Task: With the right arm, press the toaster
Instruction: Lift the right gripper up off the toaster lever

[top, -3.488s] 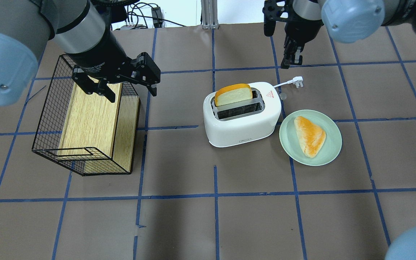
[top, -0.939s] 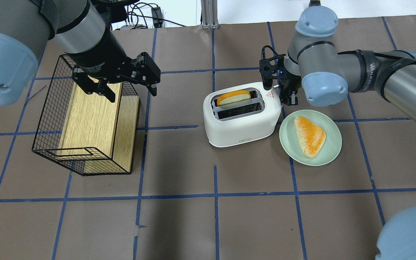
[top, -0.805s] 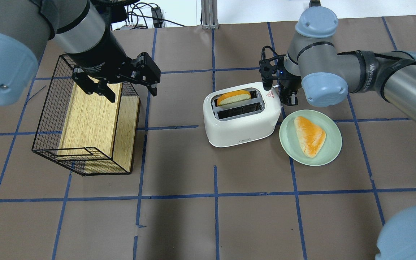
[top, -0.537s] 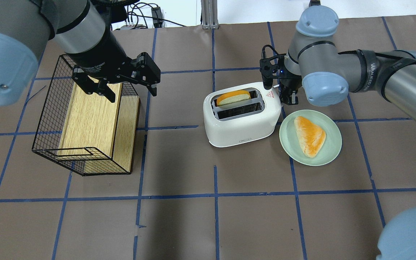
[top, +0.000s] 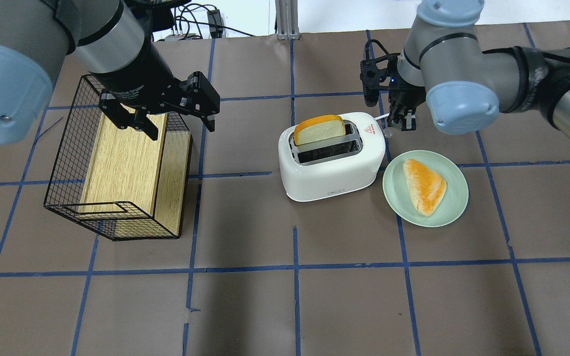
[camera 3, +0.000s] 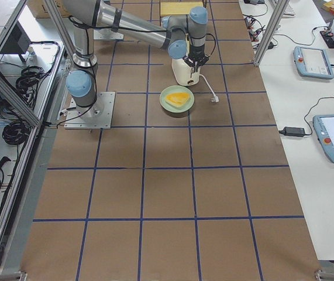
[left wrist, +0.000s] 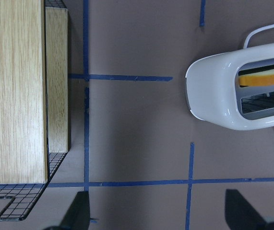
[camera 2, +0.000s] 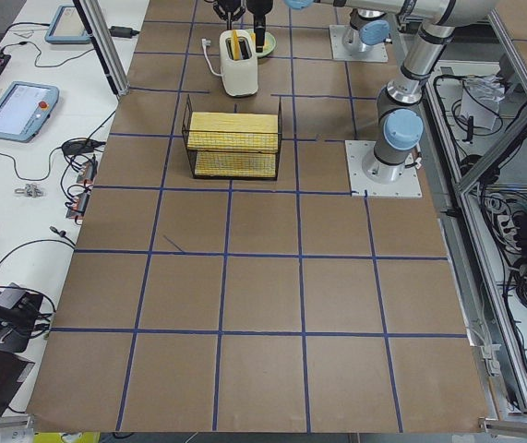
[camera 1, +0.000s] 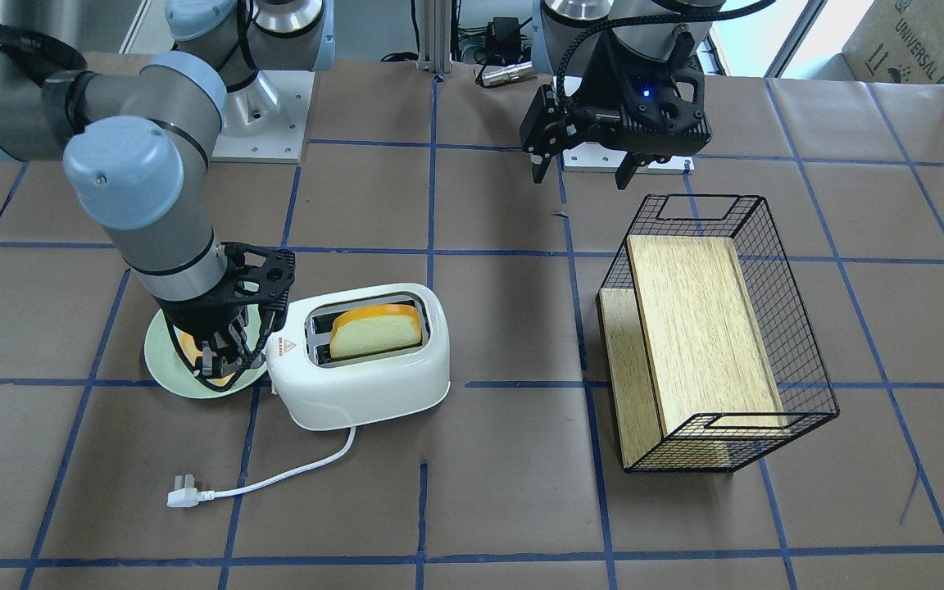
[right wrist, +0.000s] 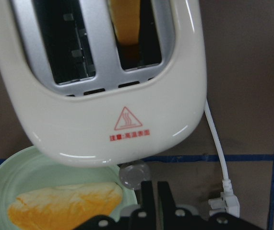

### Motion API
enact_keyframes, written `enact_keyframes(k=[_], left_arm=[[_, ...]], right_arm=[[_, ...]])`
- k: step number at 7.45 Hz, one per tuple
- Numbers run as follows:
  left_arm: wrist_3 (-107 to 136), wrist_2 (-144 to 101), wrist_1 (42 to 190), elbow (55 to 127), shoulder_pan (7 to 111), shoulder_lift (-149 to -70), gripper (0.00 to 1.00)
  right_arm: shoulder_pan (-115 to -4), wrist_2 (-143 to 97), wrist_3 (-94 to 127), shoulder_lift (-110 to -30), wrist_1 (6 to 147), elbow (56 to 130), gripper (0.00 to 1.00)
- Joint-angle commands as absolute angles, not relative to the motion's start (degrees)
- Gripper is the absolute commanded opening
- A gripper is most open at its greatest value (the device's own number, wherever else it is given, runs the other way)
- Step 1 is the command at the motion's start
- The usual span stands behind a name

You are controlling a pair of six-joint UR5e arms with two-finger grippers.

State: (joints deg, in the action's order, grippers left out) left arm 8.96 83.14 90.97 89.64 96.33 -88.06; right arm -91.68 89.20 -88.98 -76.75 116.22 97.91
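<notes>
The toaster sits mid-desk, just beside a green plate, with a bread slice standing up out of one slot. The right tool hangs at the toaster's labelled end, fingers pressed together. Only the right wrist view shows the grey knob just ahead of them. The front-facing view shows the whole cord lying on the desk, which the arm mostly hides overhead. The left tool hangs spread near the wire basket.
</notes>
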Motion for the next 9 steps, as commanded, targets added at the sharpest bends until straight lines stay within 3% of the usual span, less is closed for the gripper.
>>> enact_keyframes(k=[1, 5, 9], left_arm=[[9.0, 83.1, 91.0, 89.6, 96.3, -88.1, 1.0], [9.0, 83.1, 91.0, 89.6, 96.3, -88.1, 1.0], [9.0, 83.1, 91.0, 89.6, 96.3, -88.1, 1.0]], right_arm=[[-91.6, 89.0, -84.9, -81.2, 107.5, 94.7, 0.17], [-91.9, 88.0, -67.1, -86.0, 94.2, 85.6, 0.18], [-91.8, 89.3, -43.2, -87.6, 92.7, 85.7, 0.19]])
